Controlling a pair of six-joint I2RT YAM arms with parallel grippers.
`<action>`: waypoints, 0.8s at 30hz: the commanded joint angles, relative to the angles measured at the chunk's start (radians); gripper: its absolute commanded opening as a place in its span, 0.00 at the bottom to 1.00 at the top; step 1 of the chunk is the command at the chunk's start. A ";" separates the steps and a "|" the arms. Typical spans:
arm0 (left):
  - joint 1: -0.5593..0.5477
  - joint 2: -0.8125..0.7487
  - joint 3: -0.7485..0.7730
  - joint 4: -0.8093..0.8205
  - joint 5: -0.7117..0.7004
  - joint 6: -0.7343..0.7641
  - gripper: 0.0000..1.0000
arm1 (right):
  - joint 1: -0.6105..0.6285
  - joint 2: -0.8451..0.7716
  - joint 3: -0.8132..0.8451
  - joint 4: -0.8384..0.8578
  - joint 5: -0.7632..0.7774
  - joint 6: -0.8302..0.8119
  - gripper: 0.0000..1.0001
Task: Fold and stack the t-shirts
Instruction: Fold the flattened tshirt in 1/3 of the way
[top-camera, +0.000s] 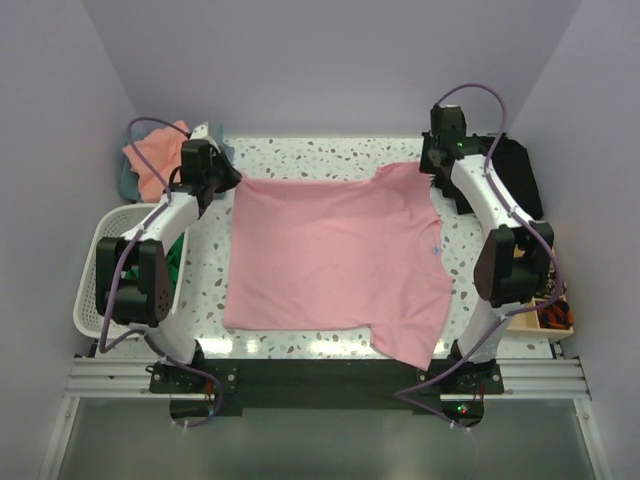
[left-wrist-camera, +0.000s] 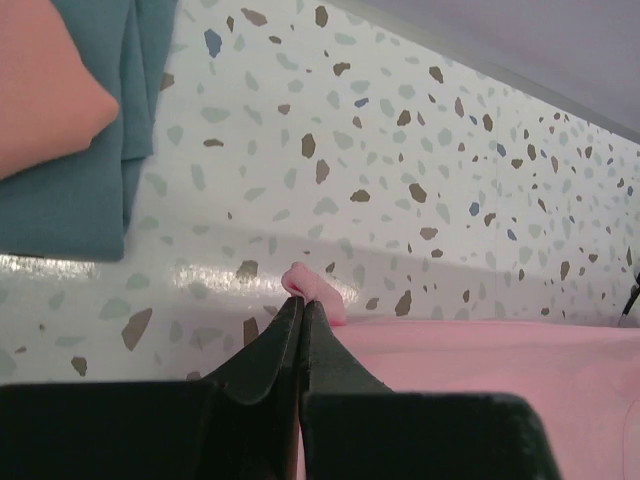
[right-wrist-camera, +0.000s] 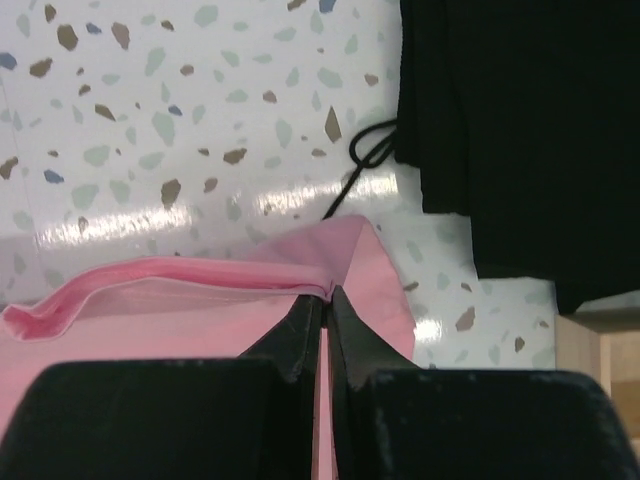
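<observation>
1. Two grippers are holding the light pink t-shirt (top-camera: 335, 260), which lies spread out in the middle of the speckled table (top-camera: 300, 150) with its far side lifted.
2. The left gripper (left-wrist-camera: 300, 305) has its jaws pressed together on the shirt's far left corner. A little pink nub of cloth pokes out past the tips.
3. The right gripper (right-wrist-camera: 325, 295) has its jaws squeezed on the edge of the far sleeve, right at the hem.
4. I think they hold these two far spots so they can lift that whole side together and bring it over for the first fold. Two holds keep the edge straight.
5. The shirt's neck points to the right. Its near sleeve reaches a bit past the table's front edge.
6. The salmon-orange t-shirt (top-camera: 155, 155) lies on the grey-blue t-shirt (left-wrist-camera: 90, 170) at the far left corner, out of the way.
7. The bright green t-shirt (top-camera: 176, 255) sits in the white basket (top-camera: 100, 290) on the left, likely waiting its turn.
8. A pile of folded black clothing lies just beside the right gripper, so that side should go up carefully and not bump it.
</observation>
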 joint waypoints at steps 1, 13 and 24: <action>0.001 -0.082 -0.113 -0.046 0.029 -0.050 0.00 | -0.002 -0.128 -0.142 -0.032 -0.001 0.032 0.00; 0.001 -0.257 -0.326 -0.087 -0.036 -0.064 0.00 | 0.001 -0.380 -0.463 -0.063 -0.058 0.101 0.00; 0.001 -0.266 -0.444 -0.106 -0.048 -0.057 0.03 | 0.002 -0.431 -0.624 -0.121 -0.118 0.141 0.18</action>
